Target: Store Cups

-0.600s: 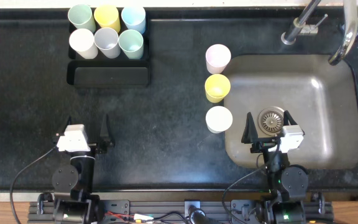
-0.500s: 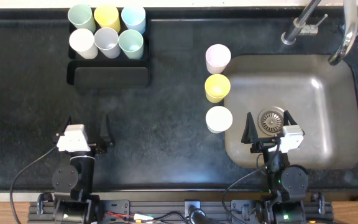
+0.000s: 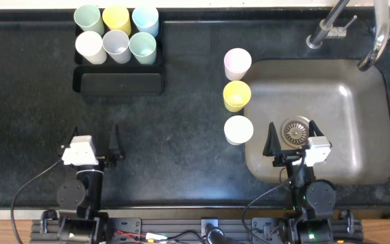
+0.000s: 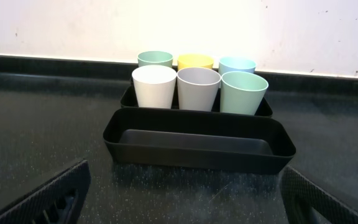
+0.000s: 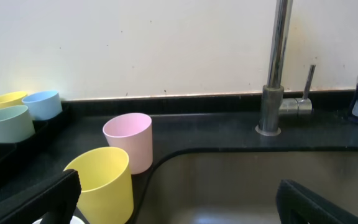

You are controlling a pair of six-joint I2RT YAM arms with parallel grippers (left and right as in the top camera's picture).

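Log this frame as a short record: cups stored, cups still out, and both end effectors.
stored: six cups in the tray, back two rows
loose: pink cup, yellow cup, white cup, in a line on the counter beside the sink
left end effector: open, holding nothing, facing the tray
right end effector: open, holding nothing, at the sink

The back cups sit half hidden behind the front cups.
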